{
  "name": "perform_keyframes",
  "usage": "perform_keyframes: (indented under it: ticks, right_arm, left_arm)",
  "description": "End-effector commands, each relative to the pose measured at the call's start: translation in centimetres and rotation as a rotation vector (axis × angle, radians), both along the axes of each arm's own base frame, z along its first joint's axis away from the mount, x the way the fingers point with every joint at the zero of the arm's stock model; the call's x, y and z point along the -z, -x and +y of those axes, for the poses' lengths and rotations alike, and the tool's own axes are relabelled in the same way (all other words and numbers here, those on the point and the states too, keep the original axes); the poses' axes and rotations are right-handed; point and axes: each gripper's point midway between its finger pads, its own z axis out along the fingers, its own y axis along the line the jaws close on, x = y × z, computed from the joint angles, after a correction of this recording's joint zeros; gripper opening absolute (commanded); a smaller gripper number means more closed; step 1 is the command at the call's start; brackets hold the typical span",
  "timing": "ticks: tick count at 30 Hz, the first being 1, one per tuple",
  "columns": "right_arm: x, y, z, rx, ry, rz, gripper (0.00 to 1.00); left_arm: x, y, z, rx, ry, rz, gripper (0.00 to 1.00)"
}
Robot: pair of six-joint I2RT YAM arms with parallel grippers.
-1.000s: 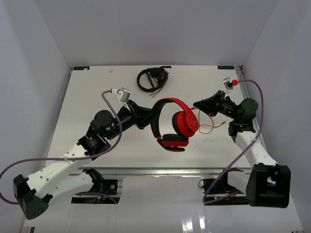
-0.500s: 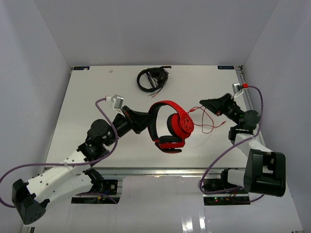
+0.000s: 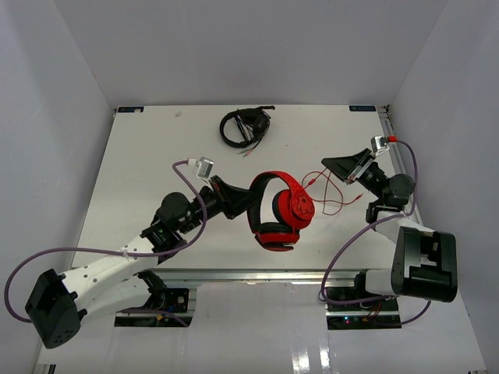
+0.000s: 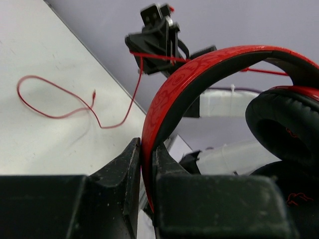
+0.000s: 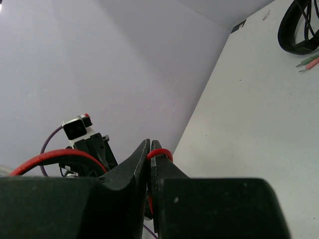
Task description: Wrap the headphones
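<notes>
The red headphones hang above the table's middle, ear cups low, headband arching up to the left. My left gripper is shut on the red headband; the black-padded ear cup shows at right in the left wrist view. My right gripper is shut on the thin red cable, which loops over its fingertips. The cable runs from the ear cups up to that gripper, with loose loops lying on the table to the right.
Black headphones with a black cable lie at the table's back middle; they also show in the right wrist view. Grey walls enclose the white table at left, back and right.
My left gripper has carried the headphones a little right and toward the front. My right gripper has drawn back and to the right with the cable, pulling it longer from the ear cups.
</notes>
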Motion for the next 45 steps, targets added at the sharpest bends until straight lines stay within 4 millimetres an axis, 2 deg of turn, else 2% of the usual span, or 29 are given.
perform_keyframes:
  ticks: [1,7,14,19,23,26,32,35,40,45]
  right_arm:
    - [-4.8,0.9,-0.6,0.049,0.022,-0.357,0.10]
    - [-4.8,0.3,-0.9,0.056,0.015,-0.355,0.10]
    - [-4.5,-0.3,-1.2,0.060,-0.015,-0.334,0.13]
    - [-4.7,-0.4,-1.2,0.054,-0.026,-0.338,0.23]
    - [-4.6,-0.2,-1.1,0.053,-0.022,-0.337,0.35]
    - [-4.4,-0.1,-1.1,0.049,-0.015,-0.338,0.46]
    - [-4.4,0.7,-0.6,0.014,0.027,-0.382,0.59]
    - [-4.4,1.5,-0.3,-0.011,0.071,-0.430,0.58]
    - [-3.6,2.7,0.3,-0.059,0.138,-0.483,0.41]
    - [-3.5,3.5,0.6,-0.095,0.178,-0.523,0.39]
  left_arm:
    - [-6.7,4.6,-1.6,0.279,0.164,-0.138,0.00]
    - [-4.8,6.6,-3.2,0.461,0.082,-0.122,0.00]
    - [-4.6,7.9,-2.6,0.513,0.069,-0.140,0.00]
    - [-3.7,6.7,-2.7,0.439,0.043,-0.101,0.00]
    - [-3.1,5.9,-2.7,0.398,0.032,-0.081,0.00]
    - [-3.2,5.5,-2.7,0.378,0.019,-0.069,0.00]
    - [-3.6,4.9,-2.4,0.330,0.005,-0.044,0.00]
    - [-3.9,4.7,-2.1,0.306,0.008,-0.033,0.00]
    - [-5.2,4.4,-1.6,0.273,0.026,-0.026,0.00]
    - [-6.3,3.6,-1.2,0.224,0.033,-0.010,0.00]
